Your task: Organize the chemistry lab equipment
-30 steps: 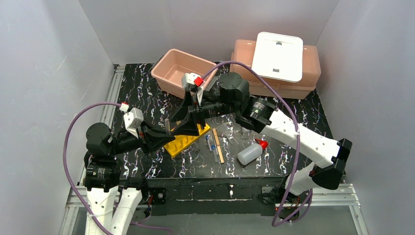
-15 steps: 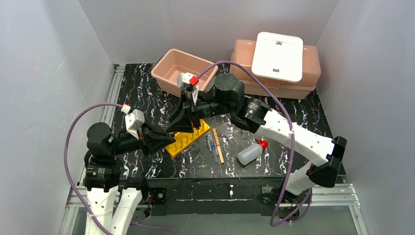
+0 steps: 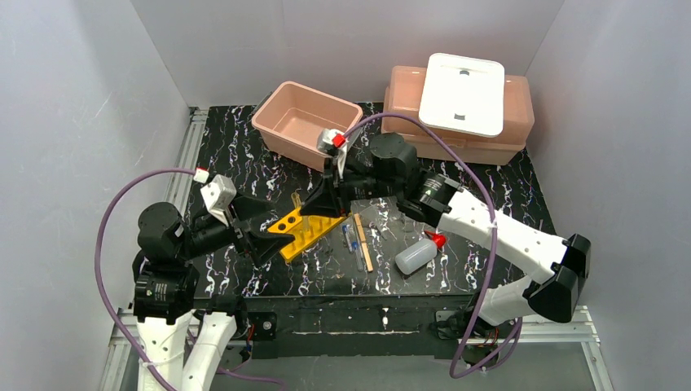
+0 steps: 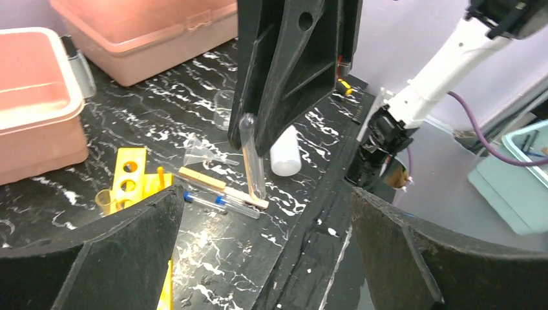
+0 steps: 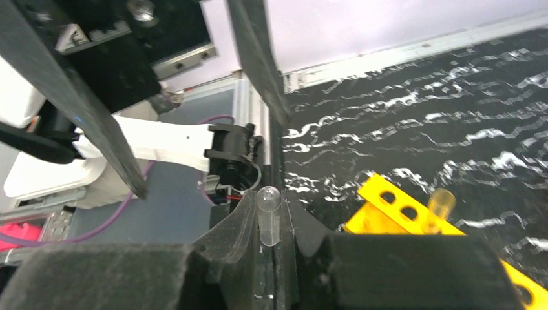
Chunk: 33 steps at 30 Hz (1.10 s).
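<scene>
One clear glass tube, roughly upright, is clamped in the right gripper high above the yellow holed test-tube rack mid-table, while the left gripper, fingers wide apart, hovers at the rack's near-left.

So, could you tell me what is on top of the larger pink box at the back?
A white lid lies flat on the pink box, covering the middle of its top. What is inside the box is hidden.
</scene>
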Each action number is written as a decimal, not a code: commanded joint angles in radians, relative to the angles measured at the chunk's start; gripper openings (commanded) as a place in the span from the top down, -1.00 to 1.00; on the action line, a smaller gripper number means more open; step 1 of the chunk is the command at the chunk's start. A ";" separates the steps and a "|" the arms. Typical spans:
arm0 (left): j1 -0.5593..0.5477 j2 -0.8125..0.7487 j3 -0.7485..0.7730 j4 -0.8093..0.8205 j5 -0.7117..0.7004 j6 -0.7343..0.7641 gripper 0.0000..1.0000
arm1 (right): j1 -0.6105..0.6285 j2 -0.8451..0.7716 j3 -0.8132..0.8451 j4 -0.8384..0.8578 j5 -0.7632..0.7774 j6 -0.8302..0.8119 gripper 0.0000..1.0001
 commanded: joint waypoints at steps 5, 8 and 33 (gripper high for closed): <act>0.002 0.002 0.057 -0.101 -0.255 0.082 -0.97 | -0.073 -0.096 -0.110 -0.010 0.130 -0.012 0.97; 0.002 -0.022 0.048 -0.107 -0.316 0.113 -0.97 | -0.082 -0.103 -0.152 -0.013 0.185 -0.018 0.97; 0.002 -0.116 -0.070 -0.212 -0.458 0.222 -0.96 | -0.088 0.041 -0.341 0.296 0.470 -0.059 0.97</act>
